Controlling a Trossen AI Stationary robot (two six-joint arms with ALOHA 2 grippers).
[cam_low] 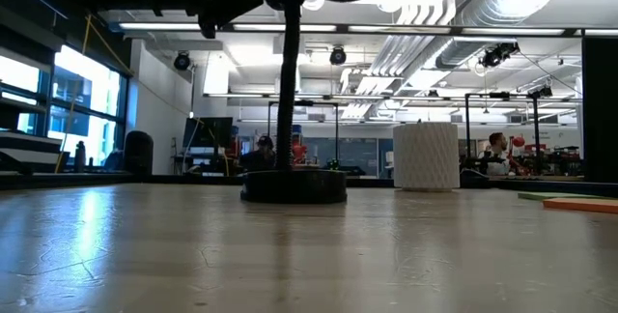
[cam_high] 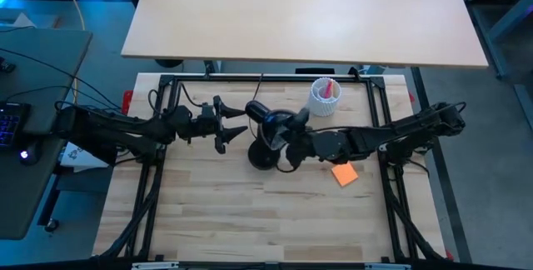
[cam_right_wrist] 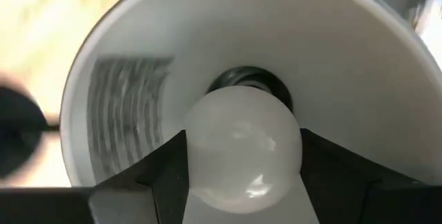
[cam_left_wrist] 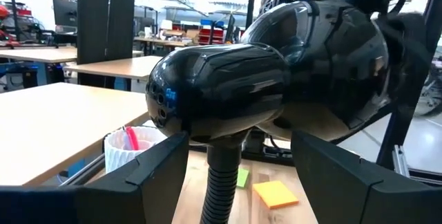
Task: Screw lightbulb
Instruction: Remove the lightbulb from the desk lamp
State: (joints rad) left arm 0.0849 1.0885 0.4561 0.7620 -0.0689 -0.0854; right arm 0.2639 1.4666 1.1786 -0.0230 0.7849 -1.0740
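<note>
Right now I have the right gripper reaching into the white inside of the lamp shade, its two fingers clasped on either side of the lightbulb. The bulb's base points at the dark socket in the middle of the shade, which is why I keep the wrist lined up straight on: I judge the thread has to meet the socket squarely or it will bind.

My left gripper has its jaws spread wide, one finger to each side of the black desk lamp just under its head. They look close to the neck but not pinching it; I take it as a brace so the shade does not swing while I twist.

The white ribbed cup and orange pad sit out of the way on the table
</note>
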